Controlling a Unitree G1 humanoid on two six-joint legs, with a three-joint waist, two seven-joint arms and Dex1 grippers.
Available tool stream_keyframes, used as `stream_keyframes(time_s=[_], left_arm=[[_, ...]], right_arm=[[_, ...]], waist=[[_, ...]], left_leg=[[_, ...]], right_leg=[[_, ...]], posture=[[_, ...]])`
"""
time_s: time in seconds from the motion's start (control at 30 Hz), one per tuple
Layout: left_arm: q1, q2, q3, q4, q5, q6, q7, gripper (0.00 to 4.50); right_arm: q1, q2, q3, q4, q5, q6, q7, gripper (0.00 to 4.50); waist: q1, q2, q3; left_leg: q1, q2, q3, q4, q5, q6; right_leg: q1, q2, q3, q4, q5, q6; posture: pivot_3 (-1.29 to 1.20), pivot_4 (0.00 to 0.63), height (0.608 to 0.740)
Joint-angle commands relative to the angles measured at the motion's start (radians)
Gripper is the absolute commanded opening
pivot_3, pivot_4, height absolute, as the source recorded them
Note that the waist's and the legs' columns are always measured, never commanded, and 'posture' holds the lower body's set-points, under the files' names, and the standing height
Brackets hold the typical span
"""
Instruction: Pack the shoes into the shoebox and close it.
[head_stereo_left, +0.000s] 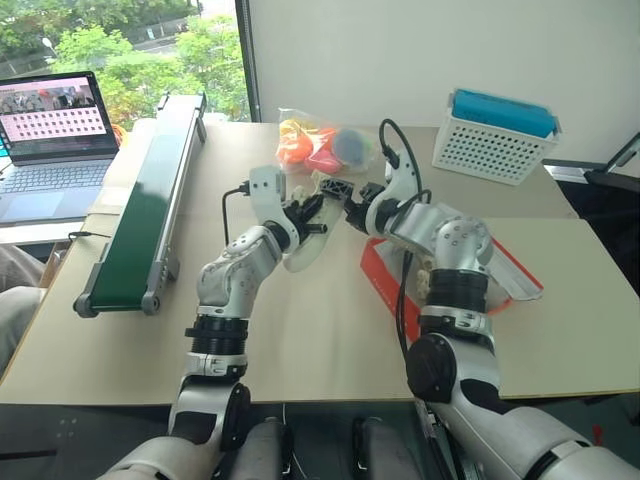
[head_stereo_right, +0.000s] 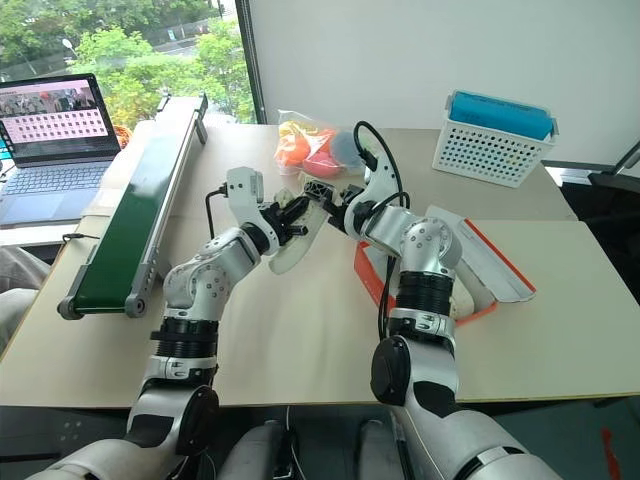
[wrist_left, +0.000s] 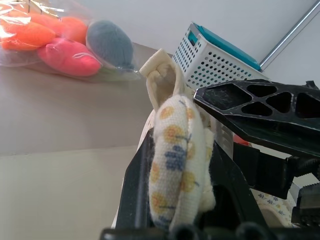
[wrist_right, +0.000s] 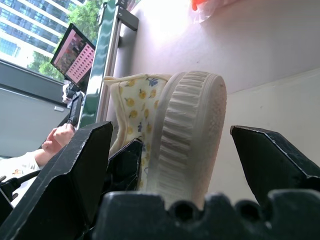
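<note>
My left gripper (head_stereo_left: 306, 216) is shut on a cream shoe (head_stereo_left: 304, 250) with a yellow flower print, held above the table. The fabric upper of the shoe (wrist_left: 175, 160) is pinched between the left fingers. My right gripper (wrist_right: 170, 135) is open, its jaws standing on either side of the ribbed sole of the shoe (wrist_right: 192, 130) without closing on it. The orange-red shoebox (head_stereo_left: 378, 272) lies open on the table under my right arm, its lid (head_stereo_right: 490, 255) folded out to the right. A second pale shoe (head_stereo_right: 462, 298) seems to lie inside, mostly hidden by the arm.
A clear bag of coloured balls (head_stereo_left: 315, 145) sits behind the grippers. A white perforated basket (head_stereo_left: 495, 140) with a blue item stands at the back right. A green conveyor belt (head_stereo_left: 145, 215) runs along the left, beside a laptop (head_stereo_left: 55, 140). A person's hand (wrist_right: 55, 140) shows beyond the belt.
</note>
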Motion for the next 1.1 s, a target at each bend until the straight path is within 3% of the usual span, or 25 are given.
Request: stream_keyframes(time_s=[0.03,0.27,0.33,0.63,0.7,0.77,0.8,0.93,1.1], left_arm=[[-0.018,0.0,-0.007,-0.065,-0.003,-0.016,-0.009,0.27],[-0.013,0.0,-0.008,-0.07,-0.001,-0.014,-0.007,0.27],[-0.013,0.002,-0.007,-0.069,-0.002,-0.014,-0.008,0.27],[0.024,0.041,-0.084,-0.089,0.038,-0.024,-0.069,0.27],[0.036,0.067,-0.119,-0.11,0.074,-0.055,-0.099,1.09],[0.041,0.077,-0.13,-0.127,0.079,-0.061,-0.115,1.62],[0.046,0.081,-0.127,-0.141,0.065,-0.056,-0.133,2.02],[0.076,0.103,-0.13,-0.205,0.042,-0.048,-0.192,2.02],[0.137,0.156,-0.175,-0.307,0.035,-0.032,-0.274,2.02]], right_arm=[[-0.034,-0.008,0.0,-0.015,0.036,-0.034,0.008,3.44],[-0.028,-0.001,0.009,-0.03,0.04,-0.027,0.003,1.11],[-0.028,0.0,0.012,-0.035,0.043,-0.018,0.002,0.77],[-0.028,0.034,-0.02,-0.069,0.071,-0.05,-0.046,0.7],[-0.028,0.038,-0.033,-0.082,0.078,-0.07,-0.067,0.7],[-0.024,0.033,-0.043,-0.094,0.079,-0.09,-0.085,0.7],[-0.024,0.02,-0.047,-0.099,0.075,-0.104,-0.091,0.7],[-0.036,-0.05,-0.06,-0.108,0.058,-0.143,-0.101,0.7],[-0.058,-0.244,-0.007,-0.133,0.038,-0.069,-0.055,0.7]], waist=[[0.0,0.0,0.0],[0.0,0.0,0.0],[0.0,0.0,0.0],[-0.002,0.0,0.0],[-0.002,0.001,0.0],[0.002,0.001,0.001],[0.003,0.001,0.001],[0.002,0.002,0.001],[0.002,0.005,0.003]], left_leg=[[0.0,0.0,0.0,0.0,0.0,0.0],[0.0,0.0,0.0,0.0,0.0,0.0],[0.0,0.0,0.0,0.0,0.0,0.0],[0.0,0.0,0.0,0.0,0.0,0.0],[0.0,0.0,0.0,-0.001,0.0,0.0],[-0.001,0.0,0.0,0.0,0.0,0.0],[-0.002,0.0,0.0,0.0,0.0,-0.001],[-0.002,0.0,0.0,0.0,0.0,0.0],[-0.002,0.0,0.0,0.0,0.0,0.0]], right_leg=[[0.0,0.0,0.0,0.0,0.0,0.0],[0.0,0.0,0.0,0.0,0.0,0.0],[0.0,0.0,0.0,0.0,0.0,0.0],[-0.001,0.0,0.0,0.0,0.0,0.0],[-0.001,0.0,0.0,0.0,0.0,0.0],[-0.001,0.0,0.0,0.0,0.0,0.0],[-0.002,0.0,0.0,0.0,0.0,0.0],[-0.001,0.0,0.0,-0.001,0.0,0.0],[-0.002,0.0,0.0,0.0,0.0,0.0]], posture=[[0.0,0.15,0.705],[0.0,0.15,0.705],[0.0,0.15,0.705],[0.0,0.15,0.705],[0.0,0.15,0.705],[0.0,0.15,0.705],[0.0,0.15,0.705],[0.0,0.15,0.705],[0.0,0.15,0.705]])
